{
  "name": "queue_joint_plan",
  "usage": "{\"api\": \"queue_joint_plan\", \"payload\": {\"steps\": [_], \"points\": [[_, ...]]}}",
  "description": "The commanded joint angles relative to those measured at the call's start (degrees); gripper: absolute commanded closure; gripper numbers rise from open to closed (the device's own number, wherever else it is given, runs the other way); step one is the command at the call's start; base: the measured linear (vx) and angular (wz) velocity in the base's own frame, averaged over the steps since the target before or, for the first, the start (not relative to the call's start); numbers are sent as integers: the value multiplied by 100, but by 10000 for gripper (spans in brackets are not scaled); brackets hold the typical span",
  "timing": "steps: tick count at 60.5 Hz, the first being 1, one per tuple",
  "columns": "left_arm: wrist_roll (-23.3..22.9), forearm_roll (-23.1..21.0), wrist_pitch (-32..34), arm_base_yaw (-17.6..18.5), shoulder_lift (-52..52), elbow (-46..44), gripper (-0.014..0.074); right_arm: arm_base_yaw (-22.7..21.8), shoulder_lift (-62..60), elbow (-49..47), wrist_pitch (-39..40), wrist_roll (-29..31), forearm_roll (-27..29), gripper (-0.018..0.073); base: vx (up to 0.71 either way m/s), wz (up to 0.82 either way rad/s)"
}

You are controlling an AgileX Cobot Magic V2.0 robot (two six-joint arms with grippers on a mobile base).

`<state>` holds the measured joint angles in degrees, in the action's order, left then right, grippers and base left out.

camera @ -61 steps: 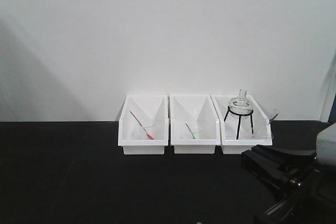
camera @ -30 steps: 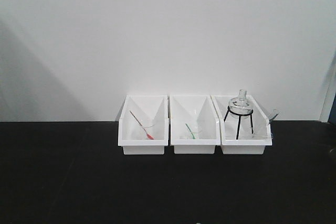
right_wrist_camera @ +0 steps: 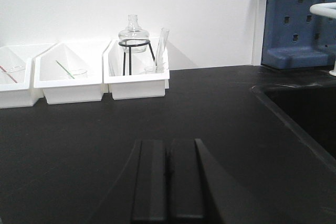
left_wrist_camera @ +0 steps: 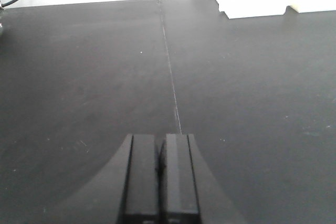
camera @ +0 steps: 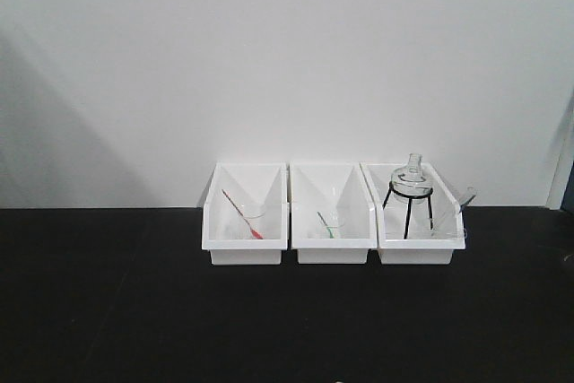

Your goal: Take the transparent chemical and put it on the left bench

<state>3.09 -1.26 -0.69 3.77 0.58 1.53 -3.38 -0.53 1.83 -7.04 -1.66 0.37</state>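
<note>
No writing can be read anywhere. The transparent chemical [right_wrist_camera: 151, 68] sits in the rightmost white bin [right_wrist_camera: 137, 84], upper left of the right wrist frame, beside the round flask [right_wrist_camera: 133, 29] on its stand — well apart from the right gripper [right_wrist_camera: 168, 182], whose jaws are pressed together. The left gripper [left_wrist_camera: 159, 177] is likewise closed over the left bench [left_wrist_camera: 94, 77]. A second ago a black gripper filled the front view's lower right — now gone.

Front view and right wrist: shared white bins [camera: 332, 221].
</note>
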Motion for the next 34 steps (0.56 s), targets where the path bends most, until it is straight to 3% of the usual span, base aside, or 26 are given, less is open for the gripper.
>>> {"api": "queue_joint_plan", "payload": {"steps": [1, 34], "points": [[-45, -4, 449, 10, 110, 93, 600, -17, -49, 34, 468, 7, -72, 567, 0, 0], [-45, -4, 449, 10, 110, 93, 600, -17, -49, 34, 468, 7, -72, 567, 0, 0]]}}
